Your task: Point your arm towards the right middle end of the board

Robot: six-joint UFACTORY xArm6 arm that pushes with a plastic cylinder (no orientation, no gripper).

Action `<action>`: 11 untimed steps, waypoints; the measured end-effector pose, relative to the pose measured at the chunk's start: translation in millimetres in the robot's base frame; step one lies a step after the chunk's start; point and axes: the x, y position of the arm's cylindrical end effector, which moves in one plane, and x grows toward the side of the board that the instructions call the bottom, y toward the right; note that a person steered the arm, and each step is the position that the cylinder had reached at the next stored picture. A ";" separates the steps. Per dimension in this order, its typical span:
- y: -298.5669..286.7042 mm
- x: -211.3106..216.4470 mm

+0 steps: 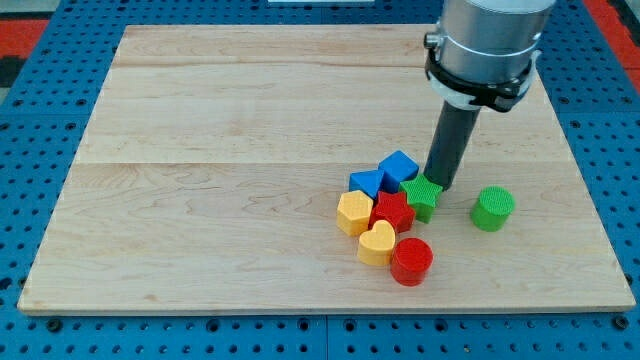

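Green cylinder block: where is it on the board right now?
The green cylinder stands alone in the view's lower right part of the board, apart from the cluster, just right of my tip and the green star block.

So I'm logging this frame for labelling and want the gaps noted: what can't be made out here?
- Arm: cut off by the view's top edge.
- My tip: whether it touches the green star block is unclear.
- Blue triangular block: partly hidden by the yellow block.
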 end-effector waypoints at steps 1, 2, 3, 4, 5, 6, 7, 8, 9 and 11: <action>34.1 -13.6; 34.0 -25.2; 33.8 -37.4; 33.8 -53.4; 33.8 -66.2; 38.2 -66.4; 82.5 -67.7; 116.6 -68.0; 135.0 -67.7; 148.8 -80.6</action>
